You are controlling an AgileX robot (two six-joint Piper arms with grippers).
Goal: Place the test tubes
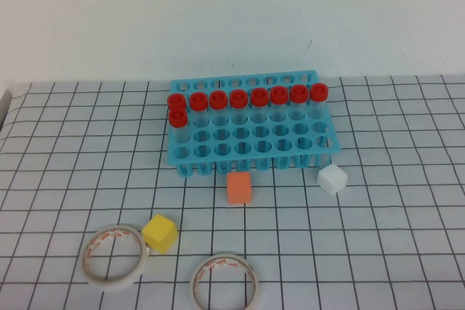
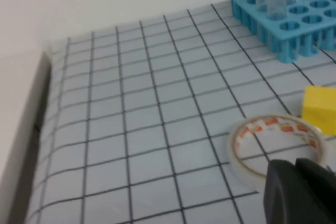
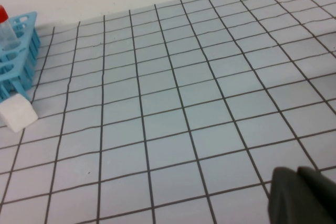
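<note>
Left gripper [image 2: 295, 174]: fingers together, holds nothing, hangs low just beside tape roll [image 2: 275, 142]. Right gripper [image 3: 298, 182]: fingers together, empty, low over grid mat [image 3: 173, 103], well apart from white cube [image 3: 17, 113]. Nine test tubes [image 1: 238, 103], red caps, upright in blue rack [image 1: 254, 152].

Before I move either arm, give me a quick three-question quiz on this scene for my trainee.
1. How many red-capped tubes stand in the blue rack?
2. True or false: the left tool and right tool, both low over the mat, are shut and empty.
3. Which lies nearest the yellow cube? A tape roll, B white cube, C orange cube.
Key: 1 nine; 2 true; 3 A.
</note>
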